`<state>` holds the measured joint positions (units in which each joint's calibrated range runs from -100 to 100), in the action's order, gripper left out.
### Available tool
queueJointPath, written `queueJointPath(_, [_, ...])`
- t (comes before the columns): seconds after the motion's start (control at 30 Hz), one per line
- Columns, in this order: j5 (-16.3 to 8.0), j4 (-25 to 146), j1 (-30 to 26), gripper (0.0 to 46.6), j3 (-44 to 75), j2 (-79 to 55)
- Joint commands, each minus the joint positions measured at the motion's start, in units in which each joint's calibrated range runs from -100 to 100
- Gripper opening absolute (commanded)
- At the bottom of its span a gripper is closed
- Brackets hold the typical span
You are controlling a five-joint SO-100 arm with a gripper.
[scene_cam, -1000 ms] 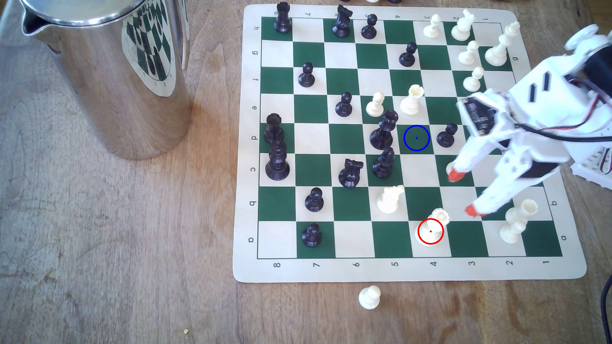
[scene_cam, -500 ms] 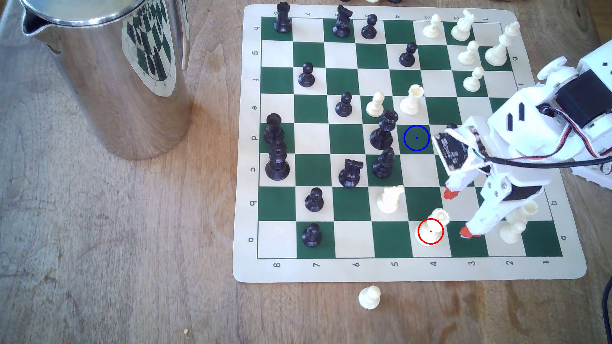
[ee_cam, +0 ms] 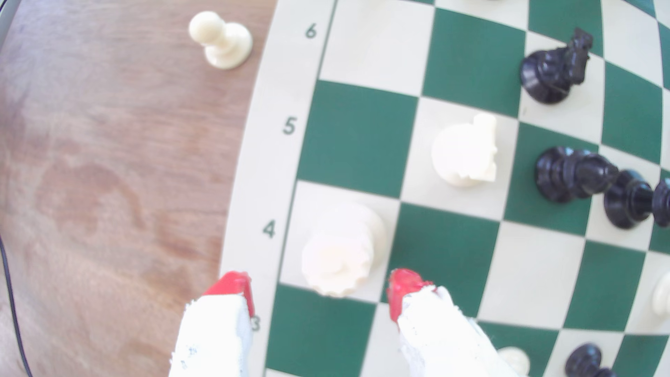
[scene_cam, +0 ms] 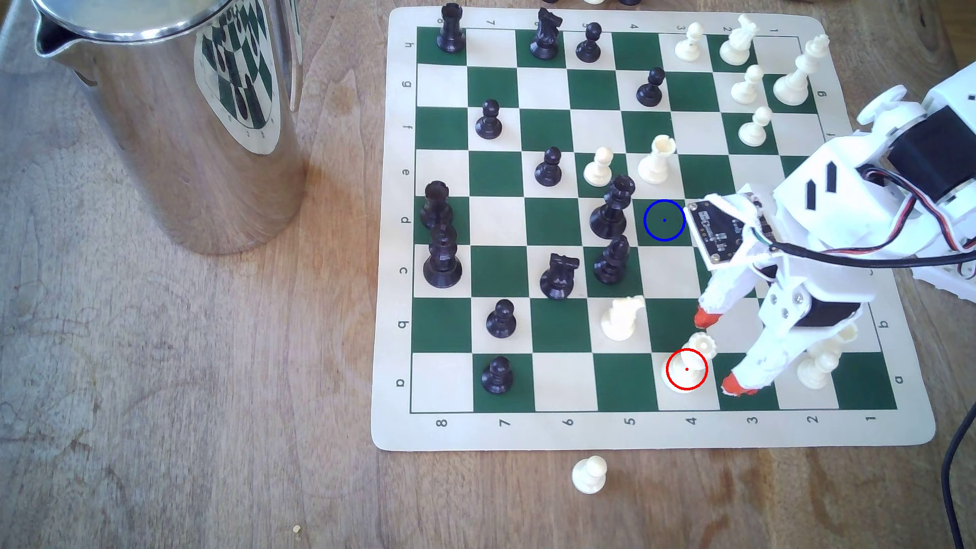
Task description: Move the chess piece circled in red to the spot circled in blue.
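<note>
While hovering just beside the cream queen (scene_cam: 694,359), spreading wide, gripper (scene_cam: 719,351) with red fingertips (ee_cam: 405,286) holding nothing, apart from the piece. Standing upright on the red-ringed cream square at file 4, bottom row; lying well apart, the blue-ringed green square (scene_cam: 664,220).

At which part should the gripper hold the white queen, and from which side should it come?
Best to grip the queen at its slim waist under the coronet: the narrow neck suits a pinch and the wider crown should stop slipping. Come from the exterior view's right, where the open gripper waits just short of it. The white knight and rook stand clear of that approach.
</note>
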<state>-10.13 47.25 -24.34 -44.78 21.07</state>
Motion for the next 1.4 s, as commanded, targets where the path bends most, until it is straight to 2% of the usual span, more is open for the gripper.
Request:
queueJointPath(0.0, [-0.29, -1.8, -0.42, 21.0, 5.52, 0.15])
queueJointPath(0.27, [-0.73, -1.8, -2.06, 21.1, 8.61, -2.06])
queueJointPath(0.87, [-0.29, -4.25, -0.34, 20.4, 8.88, -4.52])
queueJointPath(0.93, [-0.2, -4.25, -0.34, 17.9, 8.88, -4.69])
queueJointPath(1.03, [-0.05, -4.25, -0.34, 10.8, 8.88, -4.77])
queueJointPath(1.07, [0.0, -4.25, -0.34, 6.9, 8.88, -4.77])
queueJointPath(1.1, [0.1, -4.25, -0.5, 0.2, 8.88, -4.69])
queueJointPath(1.37, [0.34, -3.93, -1.05, 0.2, 9.06, -4.69])
